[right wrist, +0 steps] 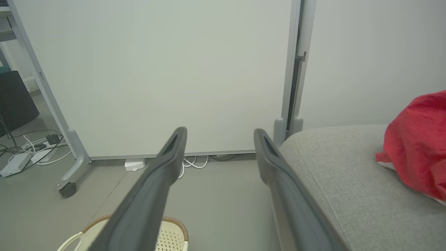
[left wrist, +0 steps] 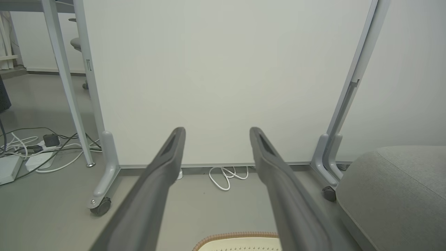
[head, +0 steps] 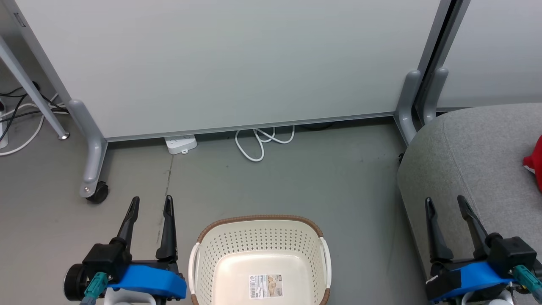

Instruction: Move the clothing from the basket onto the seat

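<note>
**basket looks empty, red is on the seat: check before i call it done**

both my grippers stand wide open and hold nothing. my left gripper [head: 152, 199] hangs over the floor [head: 296, 178] just beside the basket's left side. my right gripper [head: 444, 199] hangs at the seat's rounded near-left edge

the basket [head: 259, 219] sits on the floor between my arms. what i can see of its bottom is bare but for a printed label [head: 266, 286]. its near end is cut off by the lower edge of my head view. the clothing [head: 537, 163] lies on top of the seat [head: 474, 161], well in from that rounded edge, red with a bit of white trim. i see only part of the heap, so i cannot tell how many pieces are in it

i judge the moving to be finished or nearly so. to do this step well i would tip my head down and check the basket's hidden near end before reaching anywhere. if it is bare, i keep both arms clear of the basket rim and of the heap, so nothing gets dragged off the seat's edge
</note>
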